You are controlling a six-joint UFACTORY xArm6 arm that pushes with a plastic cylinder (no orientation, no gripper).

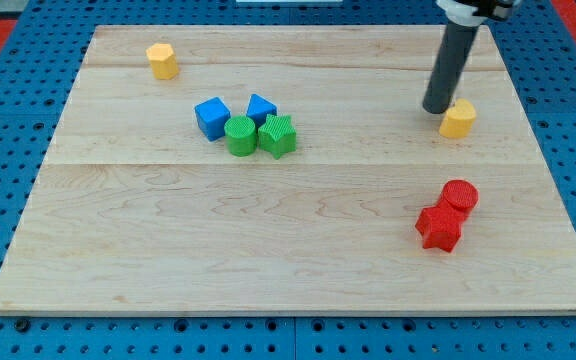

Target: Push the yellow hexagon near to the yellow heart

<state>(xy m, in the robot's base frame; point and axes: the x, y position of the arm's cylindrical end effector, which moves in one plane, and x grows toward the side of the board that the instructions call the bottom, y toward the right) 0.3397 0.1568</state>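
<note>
The yellow hexagon (162, 60) sits near the view's top left corner of the wooden board (268, 230). The yellow heart (458, 118) lies far from it, at the view's upper right. My tip (436, 109) rests on the board just left of the yellow heart, touching it or nearly so. The dark rod rises from there out of the view's top. The tip is far to the right of the yellow hexagon.
A cluster sits left of the board's centre: a blue cube (212, 117), another blue block (261, 107), a green cylinder (240, 136) and a green star (278, 135). A red cylinder (459, 195) and a red star (438, 228) lie at the lower right.
</note>
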